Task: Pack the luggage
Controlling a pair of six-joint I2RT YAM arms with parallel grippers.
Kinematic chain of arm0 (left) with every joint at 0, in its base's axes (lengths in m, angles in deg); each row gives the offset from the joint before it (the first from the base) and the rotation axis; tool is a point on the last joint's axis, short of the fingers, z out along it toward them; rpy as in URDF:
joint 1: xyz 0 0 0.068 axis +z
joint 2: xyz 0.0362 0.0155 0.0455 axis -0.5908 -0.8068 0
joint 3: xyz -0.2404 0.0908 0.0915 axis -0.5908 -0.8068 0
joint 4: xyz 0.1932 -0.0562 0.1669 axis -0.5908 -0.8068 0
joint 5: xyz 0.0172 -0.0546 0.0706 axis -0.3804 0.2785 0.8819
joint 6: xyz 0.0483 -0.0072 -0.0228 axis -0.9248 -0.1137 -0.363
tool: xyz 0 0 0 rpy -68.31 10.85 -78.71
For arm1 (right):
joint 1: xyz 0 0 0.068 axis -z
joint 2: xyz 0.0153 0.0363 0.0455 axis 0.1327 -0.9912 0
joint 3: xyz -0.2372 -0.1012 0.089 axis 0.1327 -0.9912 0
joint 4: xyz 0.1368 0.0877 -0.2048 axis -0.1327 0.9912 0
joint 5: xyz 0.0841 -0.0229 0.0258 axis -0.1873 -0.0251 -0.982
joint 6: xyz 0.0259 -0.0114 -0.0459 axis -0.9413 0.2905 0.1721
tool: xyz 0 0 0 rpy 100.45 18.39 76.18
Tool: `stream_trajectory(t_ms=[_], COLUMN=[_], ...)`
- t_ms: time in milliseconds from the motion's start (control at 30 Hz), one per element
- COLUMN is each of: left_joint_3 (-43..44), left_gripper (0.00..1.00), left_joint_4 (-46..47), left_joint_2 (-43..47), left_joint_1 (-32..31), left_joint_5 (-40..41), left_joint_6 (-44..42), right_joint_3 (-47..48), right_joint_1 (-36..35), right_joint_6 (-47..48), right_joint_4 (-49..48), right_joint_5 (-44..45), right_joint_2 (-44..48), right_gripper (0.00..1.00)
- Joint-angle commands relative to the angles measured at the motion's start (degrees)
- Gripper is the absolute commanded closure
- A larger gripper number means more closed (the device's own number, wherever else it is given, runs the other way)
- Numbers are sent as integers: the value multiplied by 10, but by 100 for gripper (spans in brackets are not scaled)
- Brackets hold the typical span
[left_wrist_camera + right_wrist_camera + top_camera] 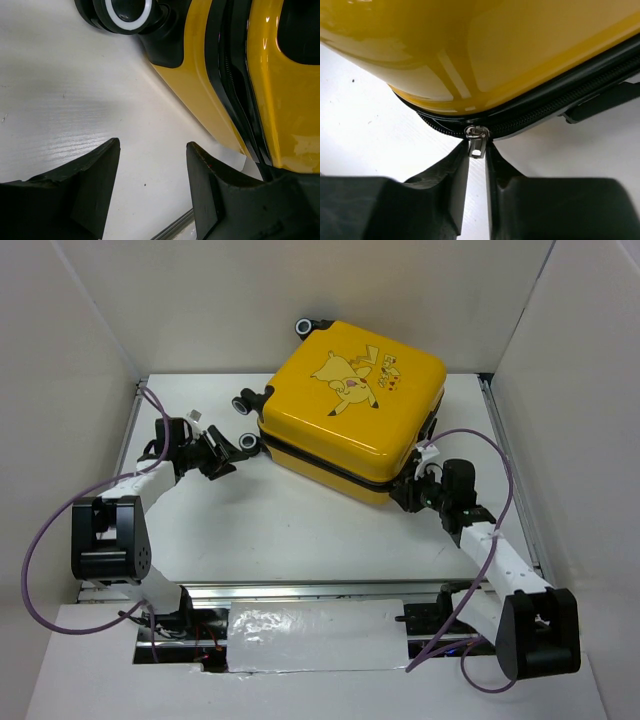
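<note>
The bright-yellow hard-shell suitcase lies closed at upper centre, so the right gripper pinches its small silver zipper pull narrowly, apparently for zipping, while the left gripper hovers wide-open beside the wheeled end, holding nothing.

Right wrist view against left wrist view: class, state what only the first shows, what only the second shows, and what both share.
Only the right wrist view shows a small silver metal zipper pull, pinched by the right end effector. Only the left wrist view shows a black wheel with a white ring, and the left end effector open, holding nothing. Both show the bright-yellow hard-shell suitcase, its black zipper seam and the white table.
</note>
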Motion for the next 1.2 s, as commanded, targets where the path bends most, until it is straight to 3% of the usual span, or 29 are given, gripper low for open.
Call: stream_trajectory(t_ms=[0, 167, 367, 533, 633, 900, 1033, 1167], left_joint_3=[22, 24, 56, 140, 167, 298, 376, 398], left_gripper=[33, 33, 32, 32, 32, 31, 29, 31], left_joint_4=[5, 8, -8, -44, -16, 89, 120, 126], left_joint_2=[-10, -17, -38, -85, -122, -302, -380, -399], left_joint_1=[-2, -3, -1, 49, 79, 72, 52, 29], left_joint_5=[-11, -15, 23, 51, 11, -81, -131, -146], left_joint_6=[-9, -8, -8, 45, 80, 130, 117, 95], right_joint_3=[-2, -25, -10, -7, -18, -23, -18, -24], right_joint_1=[4, -2, -31, -115, -166, -238, -265, -288], right_joint_6=[-10, -28, -21, -17, -12, 1, 14, 15], right_joint_4=[-40, -46, -10, 18, 18, 32, 46, 48], right_joint_5=[5, 40, 45, 111, 181, 265, 280, 307], right_joint_2=[39, 73, 66, 88, 105, 88, 83, 103], right_gripper=[76, 100, 100, 100, 100, 100, 100, 100])
